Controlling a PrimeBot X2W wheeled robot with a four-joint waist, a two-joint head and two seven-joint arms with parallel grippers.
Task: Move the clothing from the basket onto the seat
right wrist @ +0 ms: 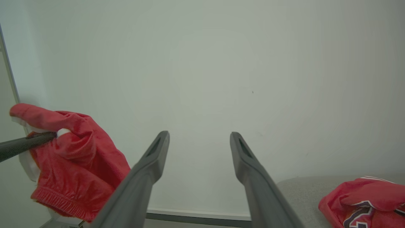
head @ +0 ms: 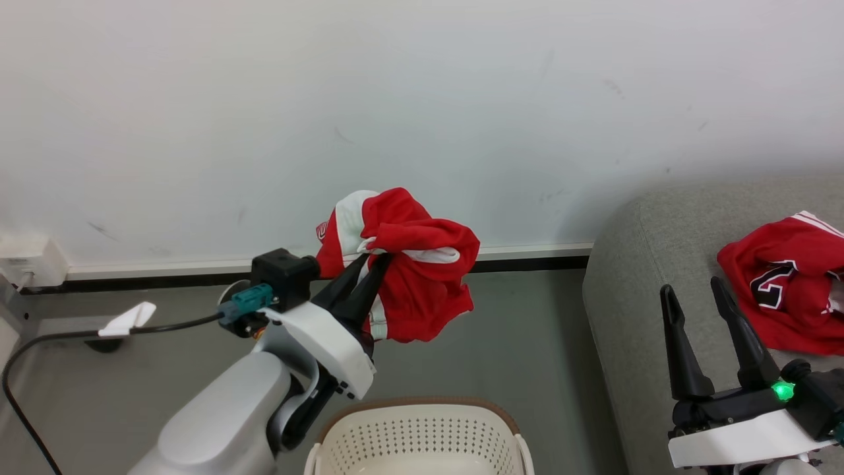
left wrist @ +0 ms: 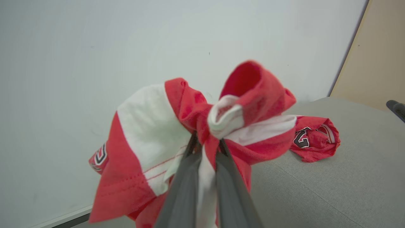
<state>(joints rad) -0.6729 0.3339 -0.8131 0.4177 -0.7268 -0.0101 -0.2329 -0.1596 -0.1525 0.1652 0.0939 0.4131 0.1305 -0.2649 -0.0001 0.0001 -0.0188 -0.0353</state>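
Note:
My left gripper (head: pixel 372 258) is shut on a bunched red garment with white panels (head: pixel 402 277), holding it in the air above the floor, up and behind the cream basket (head: pixel 422 432). In the left wrist view the fabric (left wrist: pixel 190 133) wraps over the closed fingers (left wrist: pixel 186 183). A second red garment with a black-and-white number (head: pixel 788 290) lies on the grey sofa seat (head: pixel 633 277). My right gripper (head: pixel 692 287) stands open over the sofa's front, empty, just left of that garment. The right wrist view has the held garment (right wrist: pixel 69 161) at left and the sofa garment (right wrist: pixel 364 199) at lower right.
A white wall with a baseboard (head: pixel 198 267) runs behind everything. A black cable (head: pixel 79 333) and a white wall box (head: pixel 30 260) sit at the far left. Grey floor (head: pixel 527 343) lies between the basket and the sofa.

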